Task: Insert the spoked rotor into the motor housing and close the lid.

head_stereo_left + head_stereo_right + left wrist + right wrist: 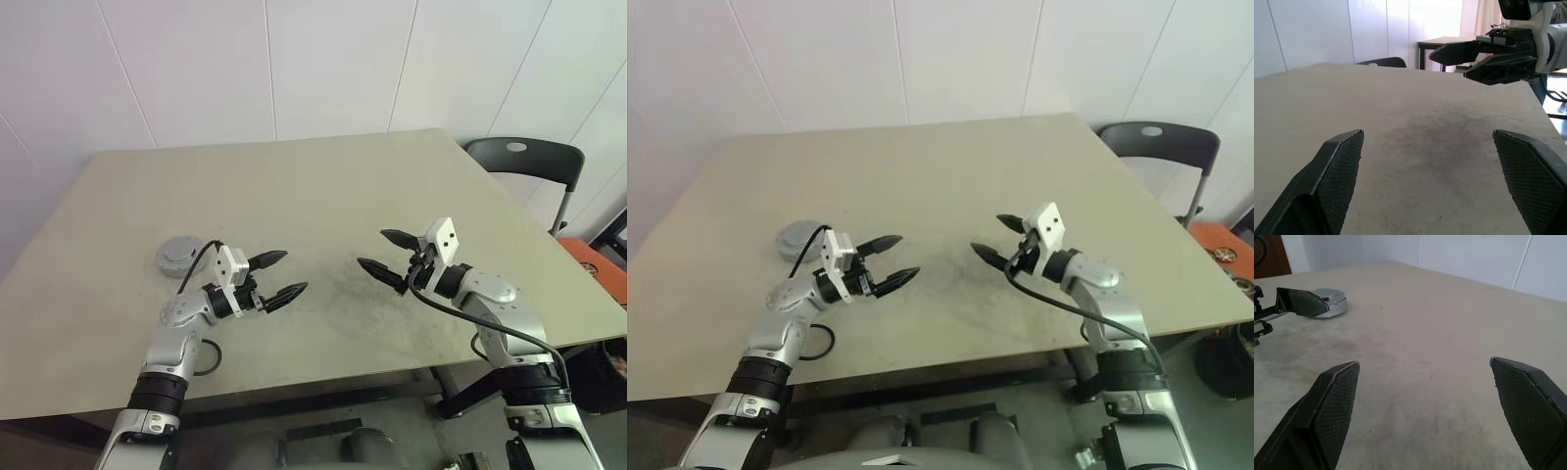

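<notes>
Spread wide on both grippers, gripping nothing, held above the table top. Largest in sight: beige table point(294, 186), bare but for the motor housing and a dark smudged patch point(343, 294) between the two arms, set against a white panelled wall point(245, 69). Off the table's far right corner, a black chair point(519, 157) with an oval hole in its backrest. Left gripper point(277, 277) near the front left of the table, fingers pointing roughly level toward the right and slightly away; right gripper point(390, 257) opposite it, fingers pointing left toward the other, well apart from it with the smudge between them. Seen from the left wrist, own textured finger pads point(1342, 171) standing far apart, the right gripper point(1484, 58) facing across the table top. Smallest: motor housing with its lid point(180, 254) on, a thick dull grey round body with a small raised centre, lying flat on the table just behind and to the left of the left gripper, raised centre facing up, no long axis to speak of since round. Same housing point(1332, 303) in the right wrist view, partly behind one finger of the left gripper point(1303, 303), not touched by it. Cannot tell whether anything sits under the lid.
</notes>
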